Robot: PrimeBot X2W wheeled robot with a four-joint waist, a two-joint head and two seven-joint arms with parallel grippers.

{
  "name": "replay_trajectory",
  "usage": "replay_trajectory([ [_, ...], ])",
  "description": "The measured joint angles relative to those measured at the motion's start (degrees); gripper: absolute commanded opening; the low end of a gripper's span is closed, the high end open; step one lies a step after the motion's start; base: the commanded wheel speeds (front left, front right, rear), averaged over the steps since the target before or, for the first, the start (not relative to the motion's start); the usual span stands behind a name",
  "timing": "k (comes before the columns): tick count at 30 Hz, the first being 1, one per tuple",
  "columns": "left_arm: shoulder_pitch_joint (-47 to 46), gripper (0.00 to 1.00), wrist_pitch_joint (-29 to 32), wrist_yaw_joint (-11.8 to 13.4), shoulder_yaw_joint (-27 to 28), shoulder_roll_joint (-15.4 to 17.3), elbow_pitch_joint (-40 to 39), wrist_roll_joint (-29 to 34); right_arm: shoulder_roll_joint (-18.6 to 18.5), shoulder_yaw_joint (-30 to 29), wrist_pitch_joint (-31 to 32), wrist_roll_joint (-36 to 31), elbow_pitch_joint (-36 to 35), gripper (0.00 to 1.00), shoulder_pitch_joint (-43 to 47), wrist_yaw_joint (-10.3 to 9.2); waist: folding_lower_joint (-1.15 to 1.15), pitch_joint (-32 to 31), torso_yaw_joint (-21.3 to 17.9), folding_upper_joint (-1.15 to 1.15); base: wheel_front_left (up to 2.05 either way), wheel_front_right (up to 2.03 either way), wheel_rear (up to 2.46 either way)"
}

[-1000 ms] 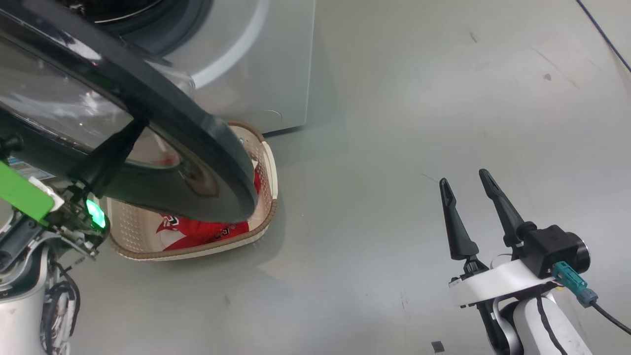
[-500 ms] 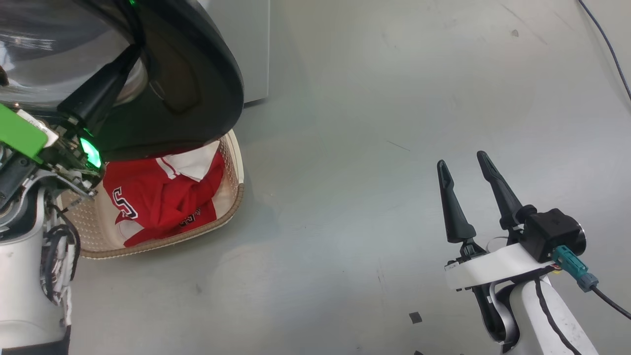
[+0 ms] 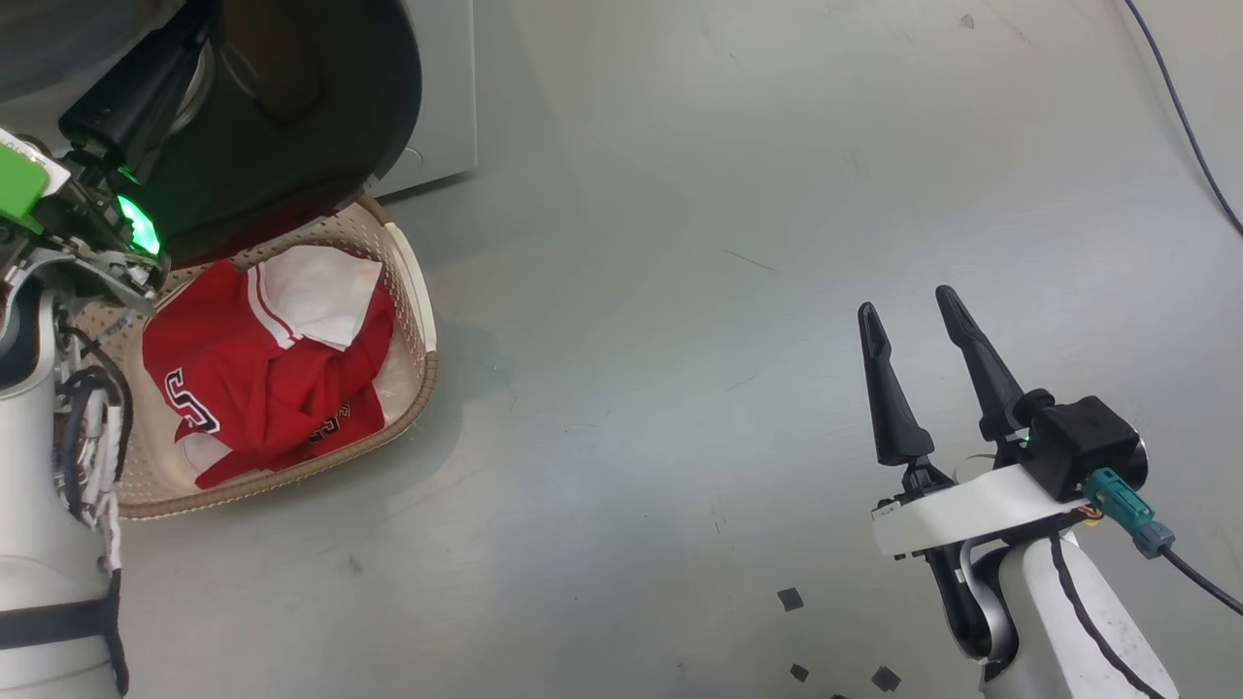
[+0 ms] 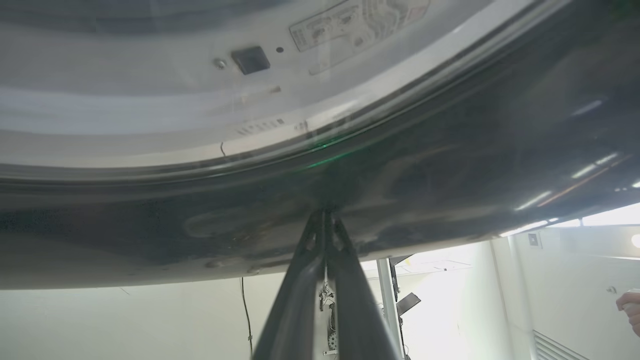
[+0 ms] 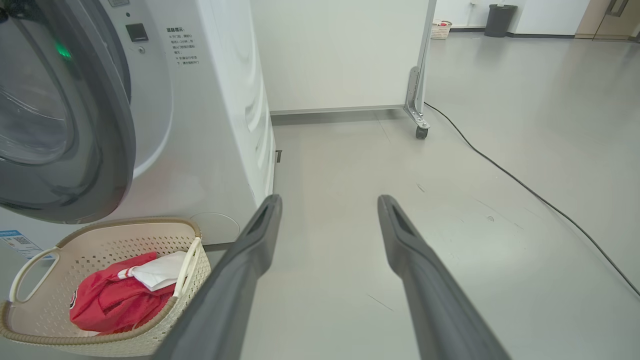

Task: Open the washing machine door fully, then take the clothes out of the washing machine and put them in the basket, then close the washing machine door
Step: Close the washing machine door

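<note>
Clothes (image 3: 262, 379) lie in the basket (image 3: 416, 291) left of the right tool (image 3: 904, 301), which gapes empty; left tool (image 4: 325, 220), pinched closed, touches the rim of the washing machine door (image 4: 450, 165).

The washing machine door (image 4: 450, 165) is gleaming glossy black around clear glass; the washing machine (image 5: 215, 130) is showing smooth white panels; the basket (image 5: 100, 245) is looking matt, perforated plastic; the clothes (image 5: 107, 302) are lying as soft crumpled cloth.
</note>
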Motion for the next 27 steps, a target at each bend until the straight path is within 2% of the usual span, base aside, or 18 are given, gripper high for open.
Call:
replay_trajectory([
  [14,-0.2,0.00,-0.6,-2.5,1.2,-1.4,3.7,-0.5,0.2,-1.3,-0.2,0.2,1.5,1.00,-0.7,-0.10,-0.01,-0.8,1.3,0.00,0.00,0.00,0.00],
  [27,10.3,0.00,-3.0,-3.5,7.4,-4.6,2.4,-5.1,-0.1,-2.9,-0.2,-0.5,1.7,1.00,-0.7,-0.10,-0.01,-3.9,5.3,0.00,0.00,0.00,0.00],
])
